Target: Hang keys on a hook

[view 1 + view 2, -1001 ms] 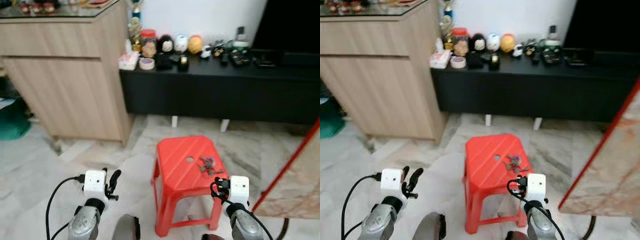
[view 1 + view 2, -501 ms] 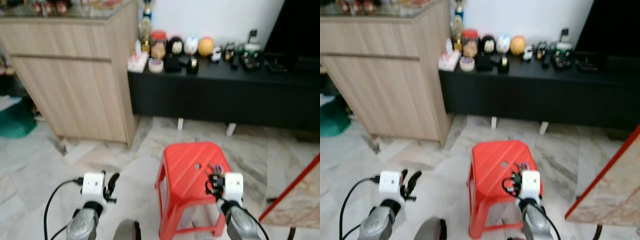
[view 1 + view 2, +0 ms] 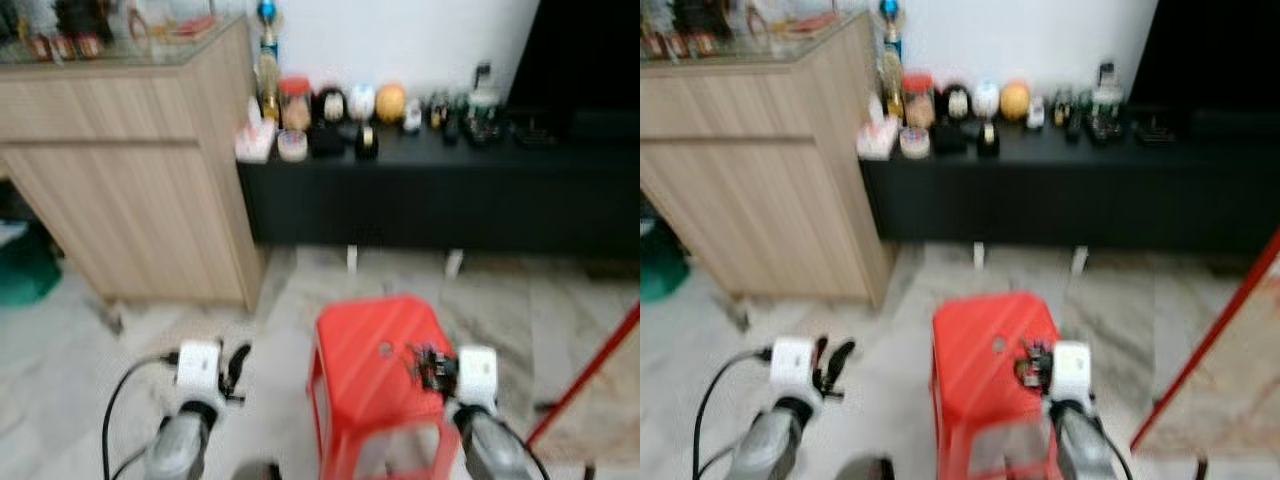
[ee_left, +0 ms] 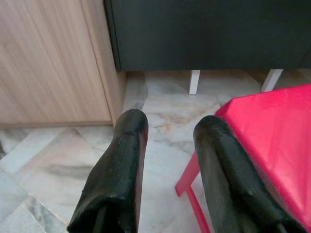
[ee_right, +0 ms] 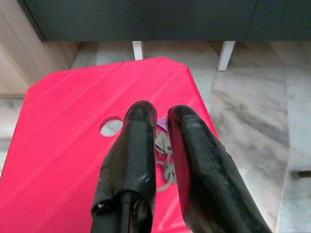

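A bunch of keys (image 5: pixel 164 145) with a purple tag lies on top of a red plastic stool (image 3: pixel 362 350), beside its round hole (image 5: pixel 111 127). My right gripper (image 5: pixel 160 116) hovers just above the keys, its two black fingers a narrow gap apart with nothing held; the keys show through that gap. From the head, this gripper (image 3: pixel 430 368) sits over the stool's right part. My left gripper (image 4: pixel 167 126) is open and empty to the left of the stool (image 4: pixel 272 126), over the marble floor. I see no hook.
A light wooden cabinet (image 3: pixel 140 180) stands at the back left. A long black low unit (image 3: pixel 440 190) carrying several ornaments runs along the wall behind the stool. A red-edged board (image 3: pixel 590 370) leans at the right. The head views are blurred.
The camera has shifted while I moved. My right gripper has come forward from the stool's front edge to just over the keys. The left gripper holds much the same pose.
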### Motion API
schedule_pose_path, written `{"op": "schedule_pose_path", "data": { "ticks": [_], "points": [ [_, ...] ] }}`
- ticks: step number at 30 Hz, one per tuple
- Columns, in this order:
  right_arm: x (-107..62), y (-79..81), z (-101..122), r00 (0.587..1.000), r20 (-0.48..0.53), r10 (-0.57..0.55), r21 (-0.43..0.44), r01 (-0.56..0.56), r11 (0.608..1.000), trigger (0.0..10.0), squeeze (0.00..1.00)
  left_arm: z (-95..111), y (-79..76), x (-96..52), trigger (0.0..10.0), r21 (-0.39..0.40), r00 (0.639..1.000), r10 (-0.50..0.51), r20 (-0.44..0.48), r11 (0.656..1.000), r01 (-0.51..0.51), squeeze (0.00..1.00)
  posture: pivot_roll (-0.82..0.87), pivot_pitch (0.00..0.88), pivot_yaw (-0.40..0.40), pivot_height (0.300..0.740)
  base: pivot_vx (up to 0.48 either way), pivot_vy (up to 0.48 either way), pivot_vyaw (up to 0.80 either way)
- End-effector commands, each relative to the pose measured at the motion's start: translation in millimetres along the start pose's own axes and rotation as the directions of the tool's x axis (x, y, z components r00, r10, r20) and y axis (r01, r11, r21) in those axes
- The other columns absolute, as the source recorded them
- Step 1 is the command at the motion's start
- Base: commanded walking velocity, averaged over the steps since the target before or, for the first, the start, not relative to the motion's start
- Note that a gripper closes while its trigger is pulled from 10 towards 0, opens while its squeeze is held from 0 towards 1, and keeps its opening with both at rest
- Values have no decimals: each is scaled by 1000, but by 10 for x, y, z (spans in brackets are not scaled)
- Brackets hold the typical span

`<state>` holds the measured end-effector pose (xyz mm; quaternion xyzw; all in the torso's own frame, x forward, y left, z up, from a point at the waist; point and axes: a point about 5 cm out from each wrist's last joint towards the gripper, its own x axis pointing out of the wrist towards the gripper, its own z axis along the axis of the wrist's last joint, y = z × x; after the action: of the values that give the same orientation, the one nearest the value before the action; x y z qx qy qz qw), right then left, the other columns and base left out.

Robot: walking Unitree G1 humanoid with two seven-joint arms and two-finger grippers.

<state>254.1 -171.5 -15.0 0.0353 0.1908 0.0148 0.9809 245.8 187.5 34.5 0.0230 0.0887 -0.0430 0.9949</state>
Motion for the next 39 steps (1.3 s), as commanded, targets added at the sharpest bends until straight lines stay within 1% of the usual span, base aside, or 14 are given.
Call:
{"op": "schedule_pose_path", "data": {
  "ticks": [1, 12, 15, 18, 20, 21, 23, 25, 29, 30, 33, 36, 38, 39],
  "points": [
    [28, 66, 21, 1000, 5, 17, 5, -17, 1000, 10000, 0, -7, 35, -9, 10000, -2, 1000, 10, -4, 1000, -10, 0, 19, 0, -14, 628, 281, 0, 0],
    [32, 96, -4, 999, -17, 42, -6, -42, 999, 10000, 0, 5, 10, 14, 10000, -7, 1000, 2, -1, 1000, -2, 0, 18, 0, -18, 628, 283, 0, 0],
    [36, 112, -45, 997, -57, 57, -28, -58, 998, 10000, 0, 5, 12, 16, 10000, -7, 1000, 5, 0, 1000, -5, 0, 17, 1, -17, 628, 274, 0, 0],
    [42, 102, -94, 992, -111, 65, -73, -73, 995, 10000, 0, 3, 10, 20, 10000, -8, 1000, 5, -1, 1000, -5, 0, 13, 3, -17, 628, 0, 0, 0],
    [43, 92, -149, 981, -176, 77, -130, -100, 986, 10000, 0, 2, 6, 22, 10000, -11, 1000, 2, -2, 1000, -2, 0, 11, 3, -17, 628, 0, 0, 0],
    [43, 92, -149, 981, -176, 77, -130, -100, 986, 10000, 0, 2, 6, 22, 10000, -11, 1000, 2, -2, 1000, -2, 0, 11, 3, -17, 628, 0, 0, 0],
    [40, 71, -210, 961, -261, 95, -236, -159, 959, 10000, 0, -1, -1, 29, 10000, -12, 1000, -2, -5, 1000, 2, 0, 8, 5, -16, 628, 0, 0, 0],
    [40, 65, -222, 954, -283, 101, -278, -183, 943, 10000, 0, -1, -4, 31, 10000, -13, 1000, -4, -6, 1000, 4, 0, 7, 6, -15, 628, 0, 0, 0],
    [50, 70, -223, 946, -303, 112, -314, -210, 926, 10000, 0, -2, -9, 33, 10000, -14, 1000, -6, -7, 1000, 6, 0, 6, 8, -14, 628, 0, 0, 0],
    [56, 77, -225, 941, -317, 118, -335, -228, 914, 10000, 0, -3, -12, 34, 10000, -14, 1000, -8, -8, 1000, 8, 0, 6, 7, -14, 628, 0, 0, 0],
    [56, 121, -259, 920, -362, 149, -352, -283, 892, 10000, 0, -4, -15, 36, 10000, -15, 1000, -9, -10, 1000, 9, 0, 5, 10, -12, 628, 0, 0, 0],
    [55, 128, -282, 906, -397, 145, -407, -316, 857, 10000, 0, -5, -16, 38, 10000, -15, 1000, -9, -10, 1000, 9, 0, 6, 11, -11, 628, 0, 0, 0],
    [64, 126, -272, 907, -397, 143, -406, -313, 859, 10000, 0, -5, -12, 39, 10000, -15, 1000, -9, -11, 1000, 9, 0, 10, 12, -12, 628, 0, 0, 0],
    [74, 127, -257, 909, -392, 143, -394, -306, 867, 10000, 424, -4, -6, 41, 10000, -15, 1000, -7, -12, 1000, 7, 0, 7, 13, -11, 628, 0, 0, 0]
  ]
}}
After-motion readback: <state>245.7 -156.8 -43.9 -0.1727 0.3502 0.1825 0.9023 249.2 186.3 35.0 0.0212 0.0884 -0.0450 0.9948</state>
